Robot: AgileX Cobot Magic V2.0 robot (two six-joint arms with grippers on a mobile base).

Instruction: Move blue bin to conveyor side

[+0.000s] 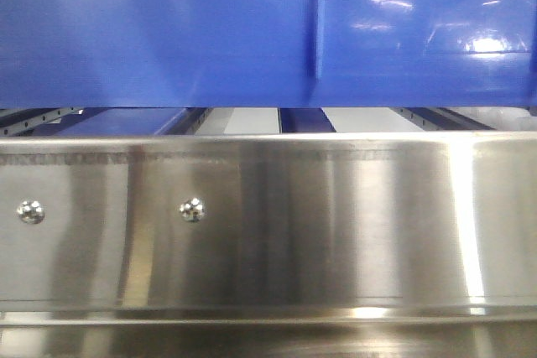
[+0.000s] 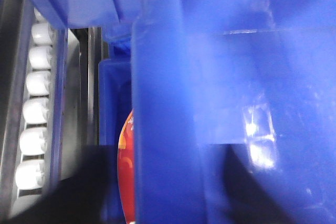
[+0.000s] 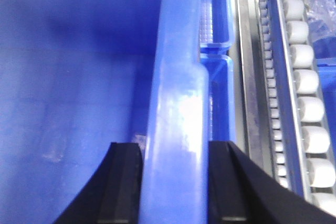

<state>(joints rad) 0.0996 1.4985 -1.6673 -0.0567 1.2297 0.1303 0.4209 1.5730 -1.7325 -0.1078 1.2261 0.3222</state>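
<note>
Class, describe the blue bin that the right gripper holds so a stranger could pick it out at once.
Find the shiny steel rack with white rollers. Just above its front rail is the blue bin, large and glossy, its wall between the black fingers of the right gripper. The blue crate beside it holds something red; this bin's visible inside is bare.

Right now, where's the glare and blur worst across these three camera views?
Front view: bright streaks on the steel rail, white hotspots on the blue bin, slightly soft. Left wrist view: badly blurred, very close to the bin, gripper fingers dark smudges at the bottom. Right wrist view: sharpest, with a washed-out sheen on the rim held in the right gripper.
</note>
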